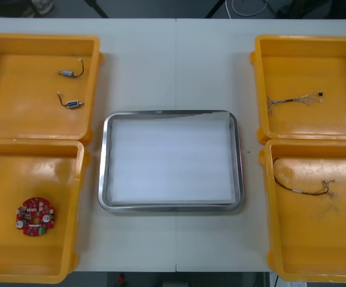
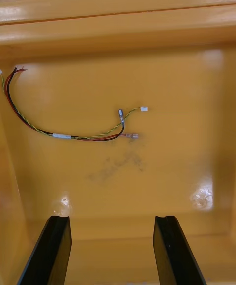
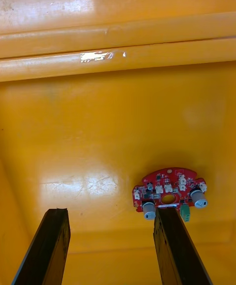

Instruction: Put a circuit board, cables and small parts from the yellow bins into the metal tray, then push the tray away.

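A round red circuit board (image 1: 35,216) lies in the near left yellow bin (image 1: 5,263). In the left wrist view that circuit board (image 3: 168,192) sits just beyond one finger (image 3: 179,245) of my open left gripper (image 3: 110,216), which hovers above the bin floor. A red and yellow cable (image 1: 302,185) lies in the near right yellow bin (image 1: 340,251); my right gripper (image 2: 113,222) stands open above that bin, with the cable (image 2: 73,128) well ahead of its fingertips. The metal tray (image 1: 104,179), white inside, sits in the middle of the table with nothing in it.
The far left yellow bin (image 1: 17,119) holds two small metal parts (image 1: 69,73) (image 1: 72,103) with short black leads. The far right yellow bin (image 1: 340,119) holds another cable (image 1: 294,100). Bare table surrounds the tray. Both arms show as dark tips at the front view's side edges.
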